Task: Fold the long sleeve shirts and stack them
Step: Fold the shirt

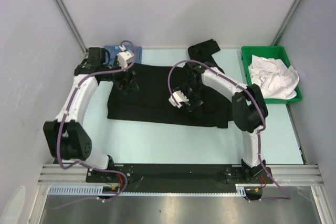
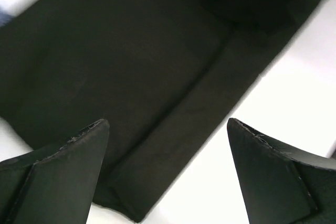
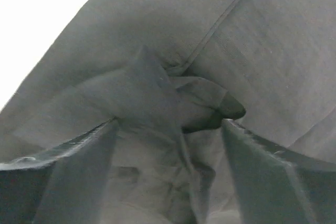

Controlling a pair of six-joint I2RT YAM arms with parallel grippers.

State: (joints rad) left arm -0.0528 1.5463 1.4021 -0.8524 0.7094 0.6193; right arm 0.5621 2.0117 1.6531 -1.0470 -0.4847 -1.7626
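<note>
The black long sleeve shirt [image 1: 152, 98] lies spread flat across the middle of the table, with one part [image 1: 205, 50] reaching toward the back. A blue long sleeve shirt [image 1: 111, 52] is bunched at the back left, half hidden by the left arm. My left gripper [image 1: 128, 84] hovers open over the black shirt's left part; in the left wrist view its fingers [image 2: 68, 166] straddle a folded edge [image 2: 157, 145] without touching it. My right gripper [image 1: 192, 101] stands open over the shirt's right half. A raised crease of black cloth [image 3: 173, 108] sits between its wide jaws, not pinched.
A green tray [image 1: 245, 56] holding crumpled white cloth [image 1: 273, 77] stands at the back right. Pale walls close in the table on the left, back and right. Bare tabletop [image 1: 157, 142] lies between the shirt and the arm bases.
</note>
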